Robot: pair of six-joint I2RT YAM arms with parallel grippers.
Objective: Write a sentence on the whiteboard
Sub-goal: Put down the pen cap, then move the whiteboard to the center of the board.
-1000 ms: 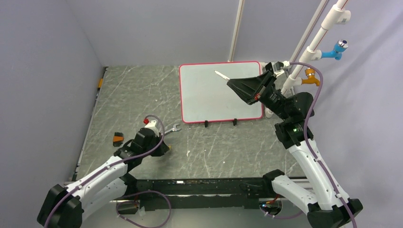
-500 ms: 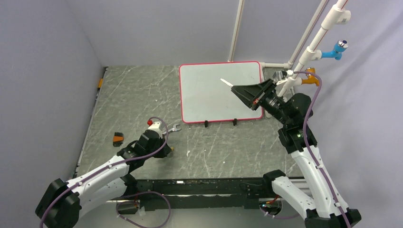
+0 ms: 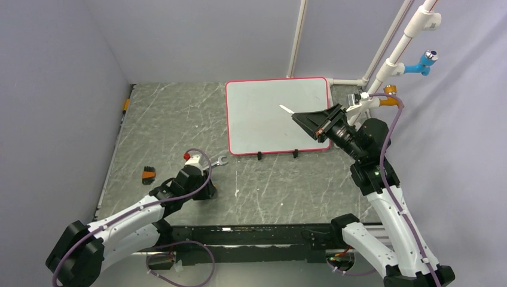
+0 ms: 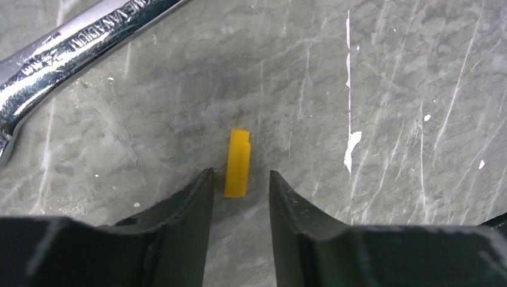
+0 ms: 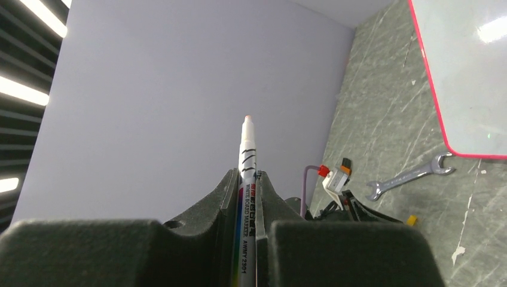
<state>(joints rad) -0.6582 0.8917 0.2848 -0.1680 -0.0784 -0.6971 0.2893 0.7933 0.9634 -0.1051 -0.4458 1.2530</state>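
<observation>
The whiteboard (image 3: 260, 122) (image 5: 472, 72) stands tilted at the back of the table, red-rimmed, its face plain white. The sentence is not in view. My right gripper (image 3: 297, 116) (image 5: 246, 174) is shut on a white marker (image 3: 286, 109) (image 5: 247, 149). It holds the uncapped tip in the air above the board's right side, apart from the surface. My left gripper (image 3: 209, 190) (image 4: 239, 174) is low over the table in front of the board. Its jaws stand open, with a small yellow cap (image 4: 237, 162) lying on the table just past the fingertips.
A steel wrench (image 3: 216, 161) (image 4: 72, 45) (image 5: 412, 175) lies just beyond the left gripper. A small black-and-orange object (image 3: 147, 174) sits to the left. White pipes (image 3: 394, 57) with blue and orange fittings rise at the back right. Grey walls close in on three sides.
The left jaws have opened over the yellow cap, which lies on the table. The right gripper with the marker has drifted slightly right and nearer.
</observation>
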